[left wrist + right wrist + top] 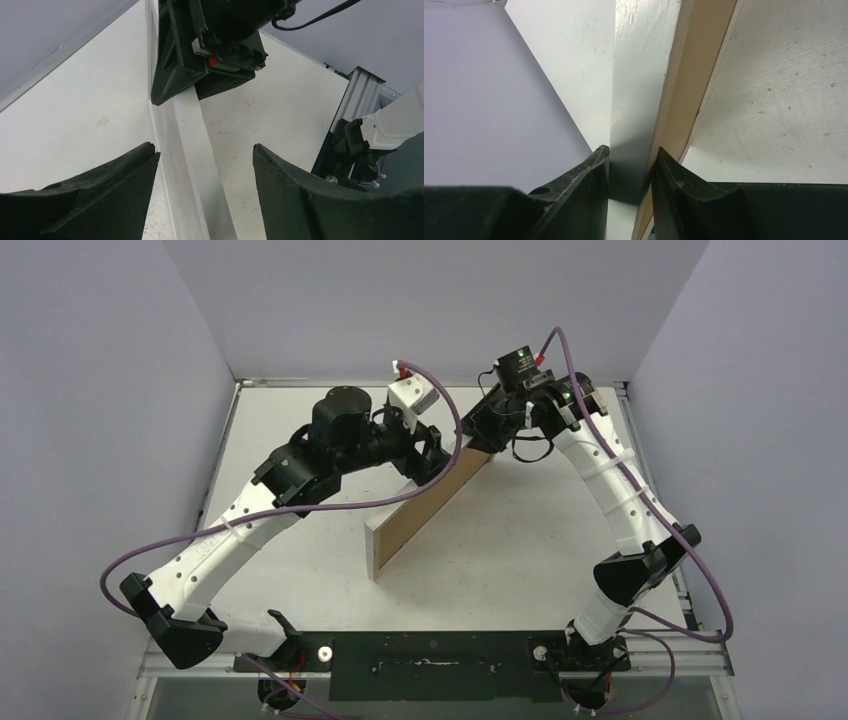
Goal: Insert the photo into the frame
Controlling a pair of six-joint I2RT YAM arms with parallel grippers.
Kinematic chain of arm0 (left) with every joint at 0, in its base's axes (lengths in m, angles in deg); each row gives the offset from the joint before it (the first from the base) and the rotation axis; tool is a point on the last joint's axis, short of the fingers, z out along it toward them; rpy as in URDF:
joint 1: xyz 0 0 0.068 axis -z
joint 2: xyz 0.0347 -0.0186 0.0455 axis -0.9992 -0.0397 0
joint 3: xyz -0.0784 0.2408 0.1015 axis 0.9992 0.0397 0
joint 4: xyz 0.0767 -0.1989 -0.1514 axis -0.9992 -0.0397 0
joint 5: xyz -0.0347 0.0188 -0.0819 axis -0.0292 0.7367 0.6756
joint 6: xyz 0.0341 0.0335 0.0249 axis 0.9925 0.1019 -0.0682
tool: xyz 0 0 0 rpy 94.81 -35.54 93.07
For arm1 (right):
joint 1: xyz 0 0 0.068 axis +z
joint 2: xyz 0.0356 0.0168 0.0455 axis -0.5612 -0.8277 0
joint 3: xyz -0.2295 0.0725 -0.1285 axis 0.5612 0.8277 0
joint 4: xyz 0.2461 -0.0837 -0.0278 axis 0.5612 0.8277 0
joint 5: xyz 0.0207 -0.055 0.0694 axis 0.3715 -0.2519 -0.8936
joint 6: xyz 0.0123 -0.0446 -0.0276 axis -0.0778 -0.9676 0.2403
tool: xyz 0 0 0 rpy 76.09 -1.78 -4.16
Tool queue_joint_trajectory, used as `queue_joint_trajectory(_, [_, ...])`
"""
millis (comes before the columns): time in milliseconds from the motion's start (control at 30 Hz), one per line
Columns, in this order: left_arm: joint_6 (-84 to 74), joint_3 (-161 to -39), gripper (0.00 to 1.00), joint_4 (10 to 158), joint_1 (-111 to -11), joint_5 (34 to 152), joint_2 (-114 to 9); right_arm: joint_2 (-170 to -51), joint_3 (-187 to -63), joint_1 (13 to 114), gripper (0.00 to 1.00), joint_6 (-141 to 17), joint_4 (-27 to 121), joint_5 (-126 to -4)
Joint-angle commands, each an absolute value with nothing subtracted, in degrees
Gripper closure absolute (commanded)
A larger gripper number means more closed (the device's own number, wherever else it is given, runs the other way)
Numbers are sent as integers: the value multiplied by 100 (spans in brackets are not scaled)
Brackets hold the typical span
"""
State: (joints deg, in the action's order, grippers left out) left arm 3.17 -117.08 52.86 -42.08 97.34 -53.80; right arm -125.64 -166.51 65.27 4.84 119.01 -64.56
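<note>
White tabletop point(520, 560), lilac walls point(430, 300), frame point(430, 508) on edge

White counter point(520, 540), speckled and scuffed up close, grey walls round three sides. Standing on it is the frame point(425, 512), up on its long edge, running diagonally from near the middle toward the far side, tan face turned right.
</note>
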Motion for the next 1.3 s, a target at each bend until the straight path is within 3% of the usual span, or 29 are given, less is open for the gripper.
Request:
queue_joint_trajectory(0, [92, -11680, 31, 6027, -4361, 10046, -5057, -12192, -16282, 6365, 69, 314, 11892, -6382])
queue_joint_trajectory(267, [-992, -11304, 26, 6586, -5556, 10311, -4903, -11480, -14586, 5833, 73, -380, 10524, -7044])
queue_joint_trajectory(633, [-686, -10938, 23, 5835, -6437, 9872, -4997, -11134, -13181, 5331, 74, -2155, 8792, -8132])
queue_joint_trajectory(800, [-1060, -10482, 23, 5962, -6738, 10170, -5061, -11227, -12334, 5296, 80, -2082, 7443, -8812])
queue_joint_trajectory(1267, [-1473, -9303, 23, 5496, -7837, 10382, -6284, -12516, -10717, 4958, 67, -2017, 3904, -9953])
